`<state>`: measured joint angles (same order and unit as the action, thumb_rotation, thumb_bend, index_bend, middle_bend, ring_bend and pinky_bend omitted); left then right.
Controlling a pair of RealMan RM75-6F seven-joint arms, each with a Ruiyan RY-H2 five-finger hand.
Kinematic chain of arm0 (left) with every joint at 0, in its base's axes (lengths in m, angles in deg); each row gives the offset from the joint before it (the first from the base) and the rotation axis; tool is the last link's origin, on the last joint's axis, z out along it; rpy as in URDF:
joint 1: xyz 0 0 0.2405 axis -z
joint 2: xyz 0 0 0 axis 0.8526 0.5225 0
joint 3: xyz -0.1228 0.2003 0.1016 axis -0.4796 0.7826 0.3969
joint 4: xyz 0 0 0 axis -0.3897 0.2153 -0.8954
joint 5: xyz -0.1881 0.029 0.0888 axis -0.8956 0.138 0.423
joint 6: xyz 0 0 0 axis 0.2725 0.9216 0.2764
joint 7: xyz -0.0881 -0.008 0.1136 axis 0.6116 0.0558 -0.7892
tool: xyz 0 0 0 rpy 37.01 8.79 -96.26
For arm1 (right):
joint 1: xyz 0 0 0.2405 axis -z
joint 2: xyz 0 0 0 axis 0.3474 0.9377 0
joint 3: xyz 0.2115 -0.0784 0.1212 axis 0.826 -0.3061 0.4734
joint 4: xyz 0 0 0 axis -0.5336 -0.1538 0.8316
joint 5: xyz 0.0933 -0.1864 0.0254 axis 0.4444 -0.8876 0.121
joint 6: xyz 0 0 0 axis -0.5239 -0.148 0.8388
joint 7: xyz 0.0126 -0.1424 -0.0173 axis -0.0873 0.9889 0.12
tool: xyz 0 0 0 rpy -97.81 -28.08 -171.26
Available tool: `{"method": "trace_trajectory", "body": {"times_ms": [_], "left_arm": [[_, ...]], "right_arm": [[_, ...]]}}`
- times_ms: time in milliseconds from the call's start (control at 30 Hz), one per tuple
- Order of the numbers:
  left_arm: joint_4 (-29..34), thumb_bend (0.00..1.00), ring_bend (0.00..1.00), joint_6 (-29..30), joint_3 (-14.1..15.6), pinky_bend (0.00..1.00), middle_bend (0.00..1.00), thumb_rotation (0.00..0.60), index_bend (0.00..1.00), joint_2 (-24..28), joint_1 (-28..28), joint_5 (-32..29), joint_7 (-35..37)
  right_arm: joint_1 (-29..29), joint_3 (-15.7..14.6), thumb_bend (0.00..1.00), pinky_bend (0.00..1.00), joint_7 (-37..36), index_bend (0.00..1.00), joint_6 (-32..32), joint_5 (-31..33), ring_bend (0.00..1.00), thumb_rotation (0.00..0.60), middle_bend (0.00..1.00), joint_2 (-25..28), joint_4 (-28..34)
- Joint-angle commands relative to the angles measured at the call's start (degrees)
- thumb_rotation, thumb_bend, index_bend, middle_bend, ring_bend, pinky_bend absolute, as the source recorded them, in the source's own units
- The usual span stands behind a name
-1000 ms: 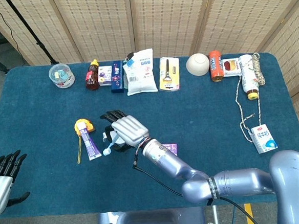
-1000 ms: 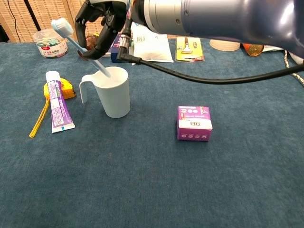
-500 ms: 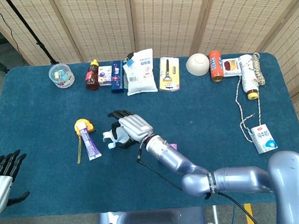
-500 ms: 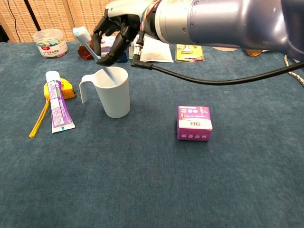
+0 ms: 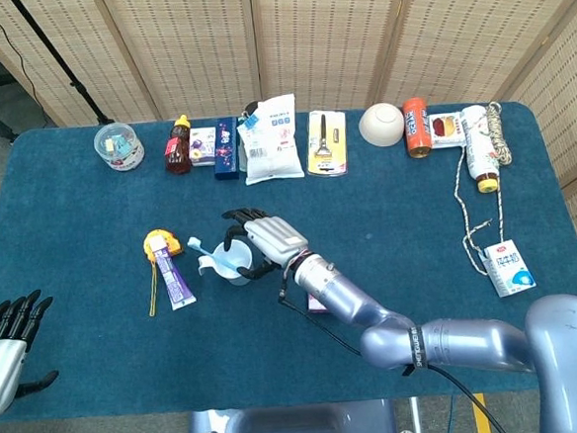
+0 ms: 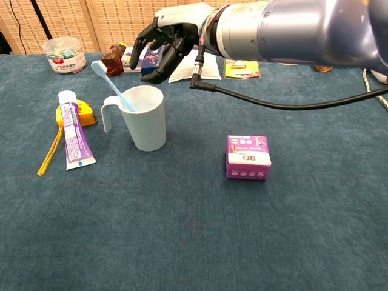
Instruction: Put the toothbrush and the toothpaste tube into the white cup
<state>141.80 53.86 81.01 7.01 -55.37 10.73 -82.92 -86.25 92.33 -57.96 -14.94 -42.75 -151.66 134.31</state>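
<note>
The toothbrush (image 6: 112, 86) is seen standing tilted inside the white cup (image 6: 147, 121), its head leaning out to the left. The toothpaste tube (image 6: 74, 135) is laid flat on the table (image 6: 194, 230), left of the cup. The right hand (image 6: 170, 41) is held above the cup, fingers apart and empty. The left hand (image 5: 3, 347) is seen open at the table edge.

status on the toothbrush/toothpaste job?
Done: toothbrush stands in the white cup, leaning on its rim. In hand: nothing; right hand hovers open above the cup, left hand idles at the table edge. Left: toothpaste tube lies flat beside the cup.
</note>
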Motion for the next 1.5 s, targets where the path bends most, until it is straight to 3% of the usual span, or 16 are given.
{"method": "trace_trajectory", "body": {"times_ms": [33, 167, 300, 500, 767, 967, 1100, 1300, 1500], "left_arm": [[0.0, 0.01, 0.0, -0.2, 0.0, 0.0, 0.0, 0.6, 0.0, -0.1, 0.1, -0.1, -0.2], [-0.2, 0.01, 0.0, -0.4, -0.1, 0.0, 0.0, 0.6, 0.0, -0.2, 0.3, 0.0, -0.2], [-0.8, 0.01, 0.0, -0.3, -0.4, 0.0, 0.0, 0.6, 0.0, -0.7, 0.8, 0.7, 0.7], [-5.4, 0.01, 0.0, -1.1, -1.2, 0.0, 0.0, 0.6, 0.0, -3.7, 3.3, 3.6, 2.8], [-10.2, 0.01, 0.0, -0.8, -2.0, 0.0, 0.0, 0.6, 0.0, -5.3, 6.1, 7.4, 2.7], [-12.9, 0.01, 0.0, -0.8, -2.1, 0.0, 0.0, 0.6, 0.0, -4.8, 8.6, 11.0, 2.1], [-15.3, 0.01, 0.0, 0.3, -1.5, 0.0, 0.0, 0.6, 0.0, -4.7, 10.7, 15.9, 1.9], [-23.6, 0.03, 0.0, 1.5, -1.2, 0.0, 0.0, 0.6, 0.0, -6.9, 15.4, 22.7, 4.1], [-33.8, 0.06, 0.0, 3.8, -1.4, 0.0, 0.0, 0.6, 0.0, -10.7, 19.6, 26.9, 6.3]], "right_arm": [[0.9, 0.6, 0.37, 0.06, -1.5, 0.32, 0.2, -1.8, 0.0, 0.6, 0.06, 1.2, 1.3], [2.2, 1.7, 0.37, 0.05, -2.4, 0.27, -0.9, -4.7, 0.0, 0.6, 0.05, 4.4, 4.3], [4.4, 1.3, 0.36, 0.0, -1.1, 0.14, -2.6, -8.6, 0.0, 0.6, 0.0, 9.7, 7.8], [12.2, -4.0, 0.18, 0.0, 3.9, 0.03, -12.1, -21.4, 0.0, 0.6, 0.0, 19.3, 10.7], [25.2, -12.5, 0.07, 0.0, -1.1, 0.0, -27.5, -37.5, 0.0, 0.6, 0.0, 25.2, 2.4], [34.6, -19.2, 0.06, 0.0, -9.2, 0.0, -36.3, -43.7, 0.0, 0.6, 0.0, 26.4, -3.9], [40.8, -22.3, 0.06, 0.0, -12.4, 0.0, -41.1, -44.2, 0.0, 0.6, 0.0, 25.3, -6.9], [47.9, -24.3, 0.06, 0.0, -14.4, 0.0, -45.6, -42.7, 0.0, 0.6, 0.0, 22.7, -10.2], [51.6, -23.9, 0.06, 0.0, -18.1, 0.0, -48.6, -42.3, 0.0, 0.6, 0.0, 20.8, -12.9]]}}
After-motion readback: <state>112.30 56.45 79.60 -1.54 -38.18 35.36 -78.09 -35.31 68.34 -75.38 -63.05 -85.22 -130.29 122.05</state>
